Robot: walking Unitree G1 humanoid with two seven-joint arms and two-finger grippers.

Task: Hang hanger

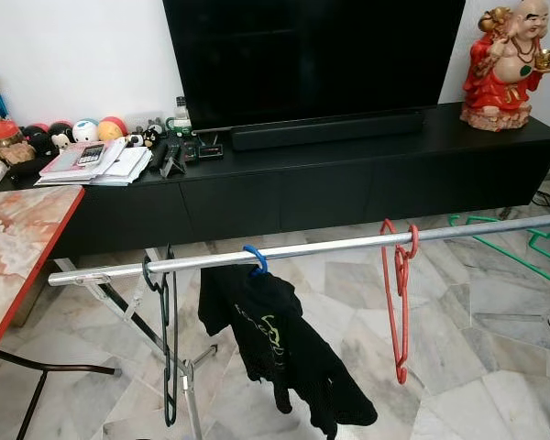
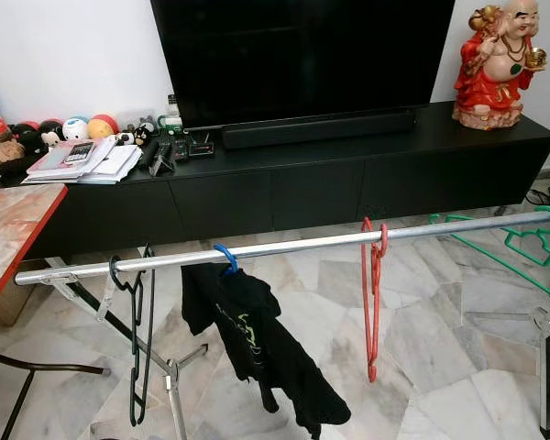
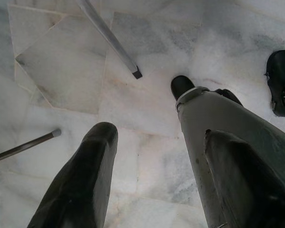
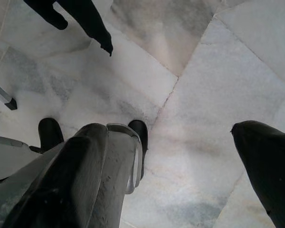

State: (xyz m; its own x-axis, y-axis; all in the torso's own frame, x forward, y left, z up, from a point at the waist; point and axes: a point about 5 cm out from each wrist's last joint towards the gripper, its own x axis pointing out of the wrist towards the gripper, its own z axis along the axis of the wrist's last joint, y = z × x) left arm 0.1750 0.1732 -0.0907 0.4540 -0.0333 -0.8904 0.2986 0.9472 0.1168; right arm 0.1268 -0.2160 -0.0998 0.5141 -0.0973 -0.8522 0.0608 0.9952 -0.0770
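A silver rail (image 1: 312, 247) runs across the room in front of a black TV cabinet (image 1: 284, 188), set on folding legs so that clothes can hang free above the marble floor (image 1: 440, 348). The red hanger (image 1: 399, 302) is hooked over the rail towards the robot's right and dangles edge-on, bare and thin, its lower tip well above the floor; it looks like light plastic that would swing at a touch. Judging by this, the hanging seems already done for that one. A blue hanger (image 1: 255, 259) near the rail's middle carries a black garment (image 1: 275, 353), a dark hanger (image 1: 168, 348) hangs empty at the left end, and a green hanger (image 2: 522, 243) sits at the far right end. Both arms point down and are moving: the left claw (image 3: 156, 185) is spread and empty above the floor, and the right claw (image 4: 180, 175) is likewise spread with nothing between its fingers.
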